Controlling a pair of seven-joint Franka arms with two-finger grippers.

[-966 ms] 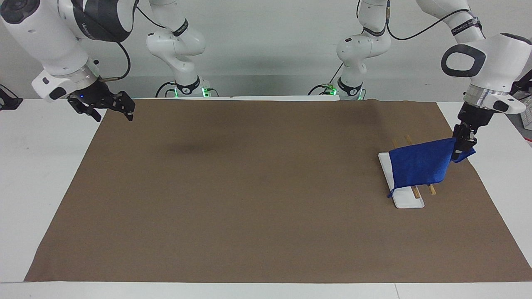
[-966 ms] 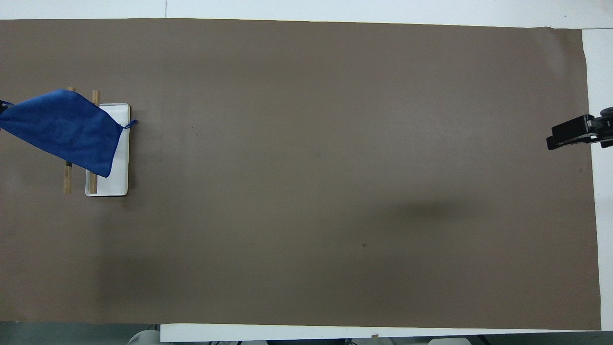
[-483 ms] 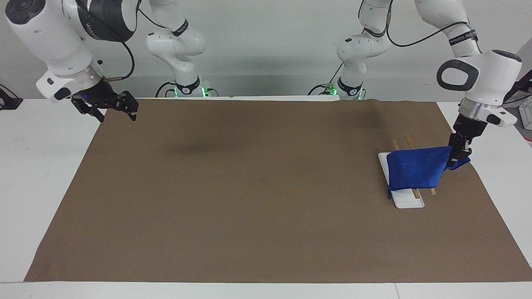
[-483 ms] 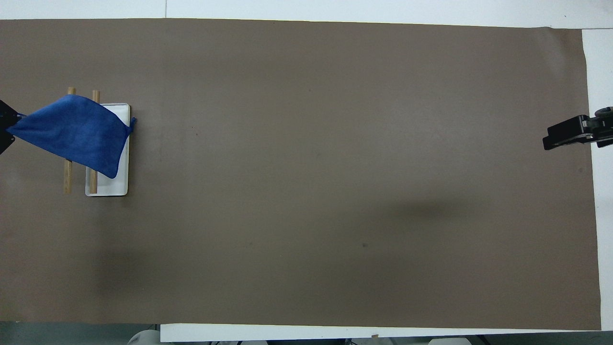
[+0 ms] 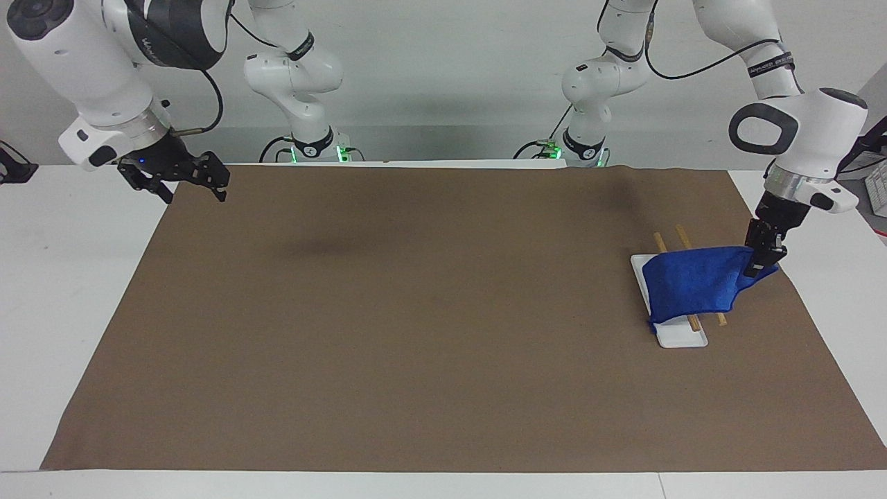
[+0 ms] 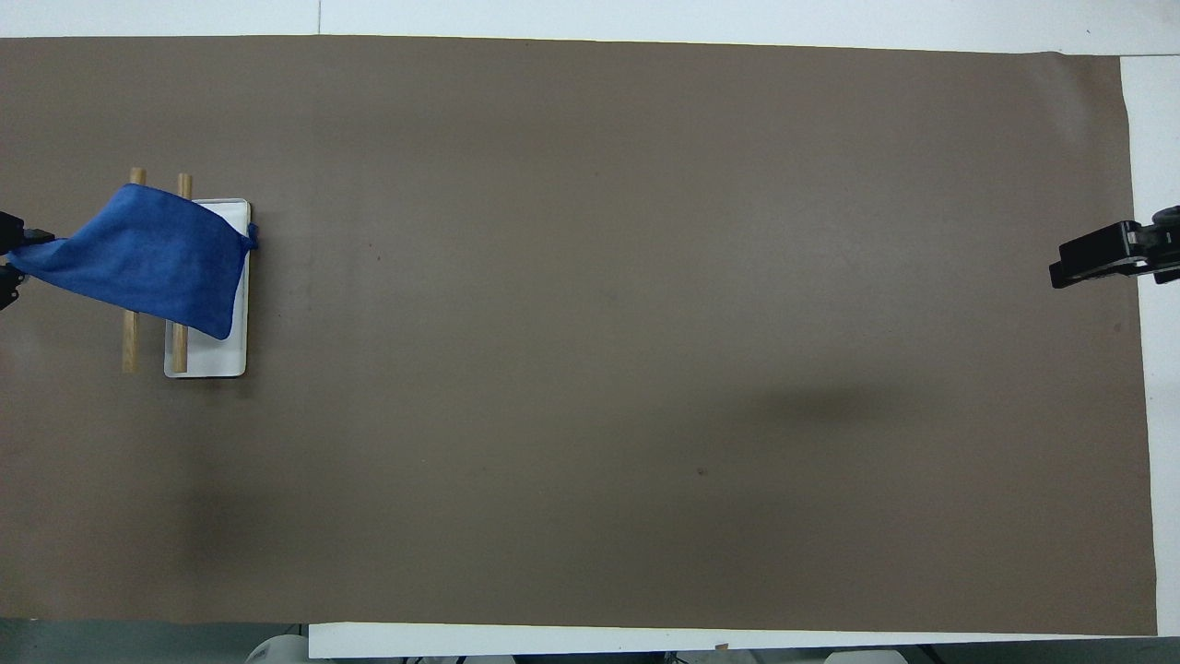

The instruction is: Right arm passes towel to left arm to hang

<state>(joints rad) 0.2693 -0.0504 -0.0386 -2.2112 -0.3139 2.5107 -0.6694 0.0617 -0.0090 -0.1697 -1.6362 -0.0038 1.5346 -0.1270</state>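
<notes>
The blue towel [image 5: 696,283] [image 6: 147,258] is draped over a small rack of two wooden rods [image 5: 682,239] [image 6: 130,343] on a white base [image 5: 679,336] [image 6: 214,364], at the left arm's end of the table. My left gripper [image 5: 761,262] [image 6: 9,258] is opening on the towel's corner at the side away from the base, low over the mat. My right gripper [image 5: 187,181] [image 6: 1092,263] hangs open and empty over the mat's edge at the right arm's end; the right arm waits.
A brown mat [image 5: 416,333] [image 6: 599,323] covers most of the white table [image 5: 62,263]. Two more white arm bases [image 5: 305,76] stand at the robots' edge.
My left gripper has lowered the towel's corner toward the mat and drawn in a little; the towel now sags over the rods. The right gripper has barely shifted.
</notes>
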